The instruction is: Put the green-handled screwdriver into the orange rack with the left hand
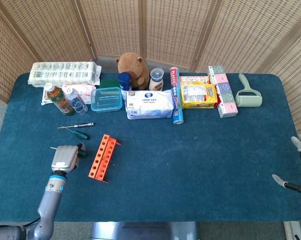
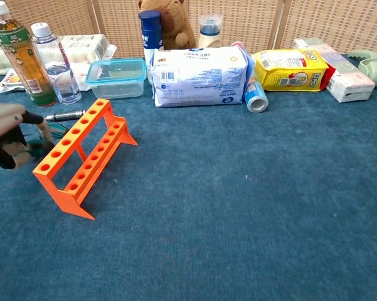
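The orange rack (image 1: 103, 157) (image 2: 79, 157) lies on the blue cloth, its rows of holes facing up. My left hand (image 1: 64, 157) (image 2: 7, 135) hovers just left of it, blurred in the chest view. It grips a screwdriver whose thin shaft (image 1: 53, 148) pokes out to the left. A bit of green handle (image 2: 35, 148) shows under the fingers. A second green-handled screwdriver (image 1: 80, 134) (image 2: 58, 128) lies on the cloth behind the rack, beside a black-handled one (image 1: 82, 124) (image 2: 66, 115). My right hand (image 1: 296, 166) stays at the table's right edge, fingers apart and holding nothing.
Two bottles (image 2: 25, 56), a clear lidded box (image 1: 106, 99), a wipes pack (image 1: 150, 104), a plush toy (image 1: 133, 67), snack packs (image 1: 198, 95) and a lint roller (image 1: 248, 95) line the back of the table (image 1: 200, 165).
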Tool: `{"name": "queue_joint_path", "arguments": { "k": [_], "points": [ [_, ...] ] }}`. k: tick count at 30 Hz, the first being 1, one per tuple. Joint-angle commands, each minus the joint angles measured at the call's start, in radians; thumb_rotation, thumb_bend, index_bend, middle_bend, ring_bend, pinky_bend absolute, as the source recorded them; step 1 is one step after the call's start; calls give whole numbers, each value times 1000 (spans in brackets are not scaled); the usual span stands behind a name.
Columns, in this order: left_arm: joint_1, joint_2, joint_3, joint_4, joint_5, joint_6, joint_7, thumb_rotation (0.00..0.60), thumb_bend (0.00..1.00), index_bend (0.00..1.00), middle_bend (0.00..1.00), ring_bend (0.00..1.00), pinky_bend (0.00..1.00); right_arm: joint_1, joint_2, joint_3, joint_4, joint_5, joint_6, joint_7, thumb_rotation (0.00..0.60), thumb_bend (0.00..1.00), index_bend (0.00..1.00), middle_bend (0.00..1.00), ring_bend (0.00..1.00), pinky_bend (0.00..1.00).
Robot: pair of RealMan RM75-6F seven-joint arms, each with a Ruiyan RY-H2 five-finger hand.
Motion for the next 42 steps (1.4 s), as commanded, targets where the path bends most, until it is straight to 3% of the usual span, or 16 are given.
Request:
{"name": "queue_joint_path", "arguments": {
  "k": [1, 14, 26, 42],
  "points": [
    [27, 73, -4, -71, 51, 32, -60, 600, 488, 493, 954, 893, 902, 1, -2, -1, 0, -1, -2, -5, 600, 90, 26, 0, 0, 0],
    [107, 313, -6, -288, 216, 94, -279, 600, 488, 494, 954, 893, 902, 5, -14, -5, -4, -3, -6, -40, 600, 90, 26, 0, 0, 0],
    [142, 435, 8, -437, 333, 122, -335, 600, 488, 503, 954, 893, 902, 6, -21, -1, -5, 7, -5, -56, 600, 90, 26, 0, 0, 0],
    [217, 656, 124, -656, 563, 103, -438, 600, 488, 504, 954, 893, 902, 4, -18, 0, -4, 6, -1, -50, 600, 91, 26, 0, 0, 0]
  ]
}}
